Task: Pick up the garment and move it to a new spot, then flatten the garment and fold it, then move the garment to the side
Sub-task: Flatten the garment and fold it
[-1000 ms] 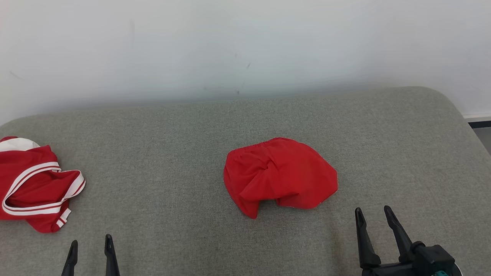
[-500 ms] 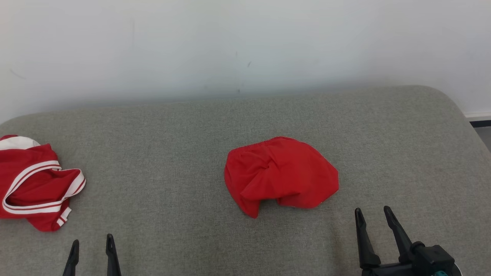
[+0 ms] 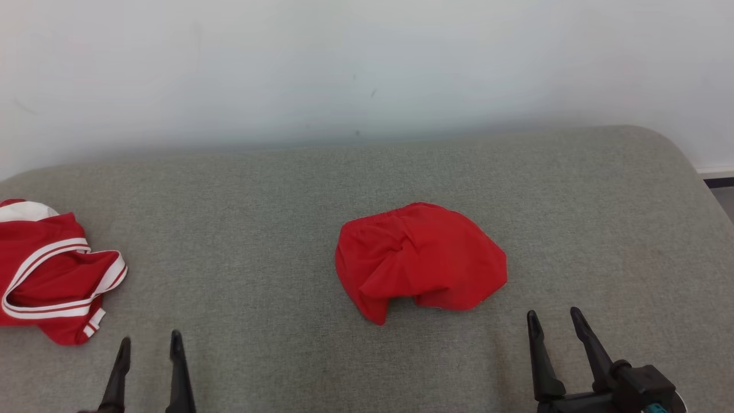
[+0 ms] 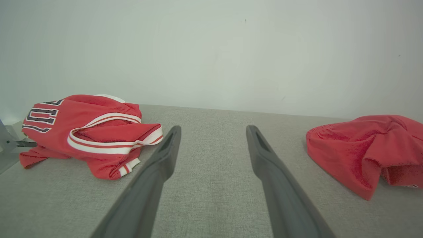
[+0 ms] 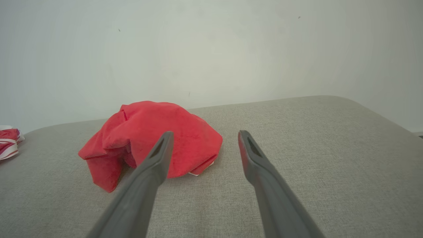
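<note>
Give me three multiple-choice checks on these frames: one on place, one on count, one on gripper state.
1. Where does the plain red garment lie on the grey cushion?
A. at its far left edge
B. near its middle
C. hanging off its right end

2. How many red clothing items lie on the grey cushion?
A. one
B. two
C. three

3. What is the right gripper doing?
A. shut on the garment
B. shut, empty
C. open, holding nothing

Key:
1 B: the head view shows it about centred, with bare cushion on both sides.
2 B: there is the plain red garment, plus a striped jersey at the left.
3 C: its fingers stand apart with cushion between them, and the garment lies beyond the tips.
</note>
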